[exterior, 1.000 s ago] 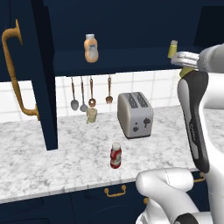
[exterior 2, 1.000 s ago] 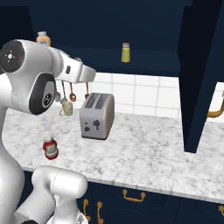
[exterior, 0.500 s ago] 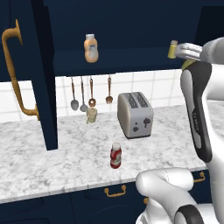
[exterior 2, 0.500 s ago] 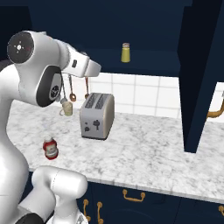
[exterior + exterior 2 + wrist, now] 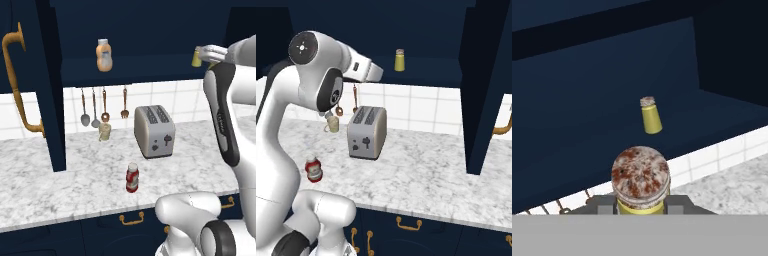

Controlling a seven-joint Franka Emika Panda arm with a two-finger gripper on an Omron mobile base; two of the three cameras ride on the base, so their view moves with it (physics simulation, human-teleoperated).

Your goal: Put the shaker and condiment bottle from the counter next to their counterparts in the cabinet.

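Shaker [image 5: 641, 179] sits clamped in my pincer [image 5: 641, 202], its speckled tan-grey cap facing the hand camera and a band of yellow body showing between the two dark fingers [image 5: 604, 204]. From the left base view my pincer [image 5: 212, 52] is raised to the level of the cabinet [image 5: 150, 35] shelf, just in front of its open front on the right side. Inside the cabinet, on the shelf, the twin shaker [image 5: 400, 60] stands upright, well apart from the one I hold. Further left on the same shelf stands the peach-orange bottle [image 5: 104, 55] with its pale cap. The condiment bottle [image 5: 132, 177] is upright on the counter [image 5: 60, 195], near the front edge, in front of the toaster [image 5: 154, 131] and apart from it. Utensils [image 5: 104, 106] hang on the tiled wall behind, with a small cream cup [image 5: 104, 132] below them. The cabinet door [image 5: 27, 80] stands open at the left, its curved brass handle [image 5: 18, 87] facing me
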